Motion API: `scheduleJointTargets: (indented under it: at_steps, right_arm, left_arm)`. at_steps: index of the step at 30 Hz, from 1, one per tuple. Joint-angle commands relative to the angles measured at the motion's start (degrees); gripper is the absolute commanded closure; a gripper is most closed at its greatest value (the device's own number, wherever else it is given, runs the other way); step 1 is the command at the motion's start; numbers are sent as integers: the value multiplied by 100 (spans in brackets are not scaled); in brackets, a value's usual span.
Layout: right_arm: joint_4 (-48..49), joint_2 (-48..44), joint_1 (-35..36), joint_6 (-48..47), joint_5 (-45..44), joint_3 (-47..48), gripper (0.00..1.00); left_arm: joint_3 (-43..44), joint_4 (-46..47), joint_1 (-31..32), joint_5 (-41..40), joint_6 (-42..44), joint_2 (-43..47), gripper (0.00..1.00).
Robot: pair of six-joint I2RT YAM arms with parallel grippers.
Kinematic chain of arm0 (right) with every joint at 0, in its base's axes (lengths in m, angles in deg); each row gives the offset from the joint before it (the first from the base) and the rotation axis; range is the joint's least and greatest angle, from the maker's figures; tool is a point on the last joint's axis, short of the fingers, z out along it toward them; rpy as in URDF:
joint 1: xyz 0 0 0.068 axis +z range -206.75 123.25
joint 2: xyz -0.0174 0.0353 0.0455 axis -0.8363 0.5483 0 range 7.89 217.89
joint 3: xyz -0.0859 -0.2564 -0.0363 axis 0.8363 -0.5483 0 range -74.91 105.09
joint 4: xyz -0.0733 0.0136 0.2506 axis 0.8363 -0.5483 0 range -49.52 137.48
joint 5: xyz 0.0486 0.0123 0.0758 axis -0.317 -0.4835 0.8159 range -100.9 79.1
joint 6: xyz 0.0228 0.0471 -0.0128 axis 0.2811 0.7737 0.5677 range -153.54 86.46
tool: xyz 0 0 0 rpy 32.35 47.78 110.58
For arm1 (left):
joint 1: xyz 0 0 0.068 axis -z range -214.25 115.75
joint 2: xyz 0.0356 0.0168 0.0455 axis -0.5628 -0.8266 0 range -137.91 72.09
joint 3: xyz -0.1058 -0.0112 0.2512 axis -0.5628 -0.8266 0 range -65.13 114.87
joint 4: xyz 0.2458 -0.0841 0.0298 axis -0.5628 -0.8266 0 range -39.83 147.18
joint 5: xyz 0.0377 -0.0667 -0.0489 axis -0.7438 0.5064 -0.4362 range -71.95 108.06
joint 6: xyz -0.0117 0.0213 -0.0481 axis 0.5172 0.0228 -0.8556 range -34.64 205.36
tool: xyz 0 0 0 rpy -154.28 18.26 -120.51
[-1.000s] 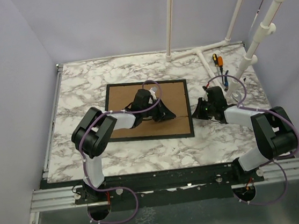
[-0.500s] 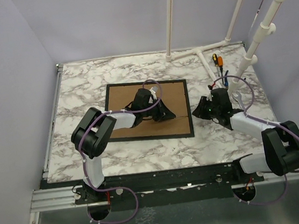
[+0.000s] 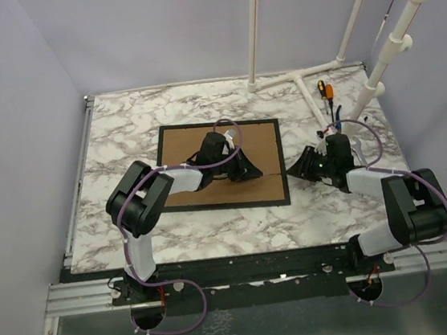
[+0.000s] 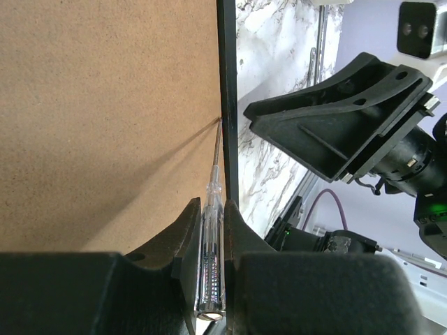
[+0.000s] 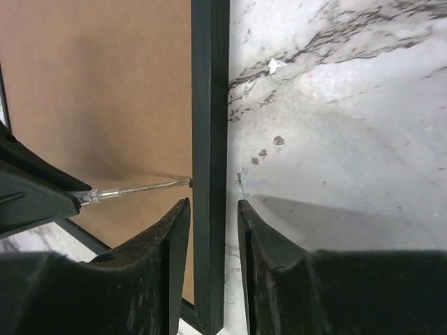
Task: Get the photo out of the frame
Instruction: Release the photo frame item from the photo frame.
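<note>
The frame (image 3: 185,151) lies face down on the marble table, brown backing board up inside its thin black border (image 5: 209,105). The photo is hidden under the backing. My left gripper (image 4: 211,206) is shut on a clear-handled screwdriver (image 4: 211,237). The screwdriver's tip (image 4: 219,125) touches the seam between backing and right border. In the top view the left gripper (image 3: 248,171) hovers over the frame's right part. My right gripper (image 5: 213,206) stands open astride the right border, one finger over the backing and one over the table, with a small gap on each side.
An orange-handled screwdriver lies at the back right beside a white pipe stand (image 3: 303,82). Marble tabletop (image 3: 121,122) surrounds the frame. The right arm's gripper body (image 4: 335,125) hangs close above the frame's right edge in the left wrist view.
The right gripper's jaws have opened, and its forearm has swung a little toward the right and near side. The left arm and screwdriver have not moved.
</note>
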Motion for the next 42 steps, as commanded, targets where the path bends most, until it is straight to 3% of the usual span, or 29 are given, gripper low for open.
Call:
scheduleJointTargets:
  at_steps: [1,6,12,42]
  right_arm:
    - [392,299,8,132,631,-43,65]
    - [384,430,6,97,545,-55,66]
    - [273,753,-8,130,356,104,75]
    - [889,773,-8,184,317,-102,79]
  left_arm:
    - [-22,-441,23,-124,193,71,100]
    - [-17,-443,20,-102,196,61,100]
    - [10,-438,23,-89,187,41,100]
    - [66,-628,-39,116,207,63,100]
